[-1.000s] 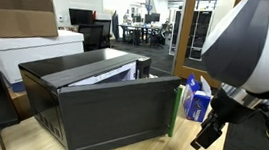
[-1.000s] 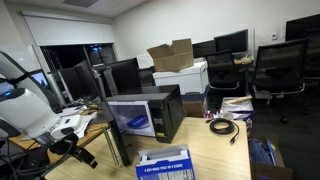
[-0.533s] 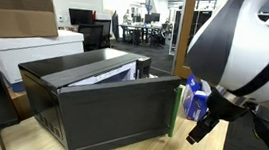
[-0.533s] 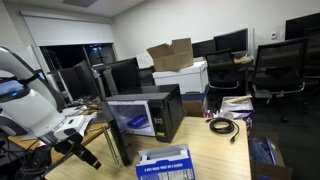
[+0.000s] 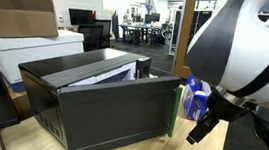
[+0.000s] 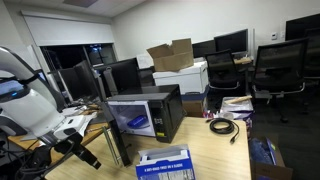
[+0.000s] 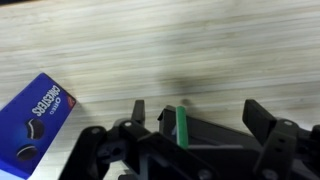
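In the wrist view, far left, there's a blue cookie box point(image 7: 40, 118) standing upright on the wooden tabletop point(image 7: 200, 45). The white lettering along it looks like OREO, with cookies pictured at its lower end. Moving right you hit the fingers point(image 7: 138, 112), which are spread wide apart with nothing clamped. A green strip point(image 7: 183, 125) stands upright in the gap, a bit closer to the left-hand finger in the picture than to the other one. I can't tell if it's touching anything. In an exterior view the black microwave point(image 5: 101, 107) fills the left and middle, and the same green strip point(image 5: 176, 110) runs down its right-hand edge, with the fingers point(image 5: 197, 134) just beside it, low over the tabletop. My take: I'd centre the strip in the gap first, keep the wrist square to it, and move slowly, since the bulky arm is crowding the microwave. The same blue box point(image 6: 165, 163) in an exterior view has white print, but it's too small to read.
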Motion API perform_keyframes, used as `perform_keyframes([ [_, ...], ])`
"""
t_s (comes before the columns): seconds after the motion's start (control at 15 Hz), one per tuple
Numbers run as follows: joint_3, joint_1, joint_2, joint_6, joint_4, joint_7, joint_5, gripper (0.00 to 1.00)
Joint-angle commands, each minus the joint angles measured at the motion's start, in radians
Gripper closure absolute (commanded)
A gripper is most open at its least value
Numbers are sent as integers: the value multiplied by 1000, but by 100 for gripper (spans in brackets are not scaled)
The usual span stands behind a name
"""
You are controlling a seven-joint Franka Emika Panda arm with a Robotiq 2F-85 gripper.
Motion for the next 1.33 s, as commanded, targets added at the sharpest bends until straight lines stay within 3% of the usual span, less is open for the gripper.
perform_keyframes([
  [0.0,18,-1,51,76,6,-47,28,0],
  [0.4,65,-68,111,67,28,-294,114,0],
  [0.8,173,-240,137,113,135,-525,276,0],
  [0.87,75,-178,103,71,114,-561,292,0],
  [1.27,-165,-88,132,71,148,-774,393,0],
])
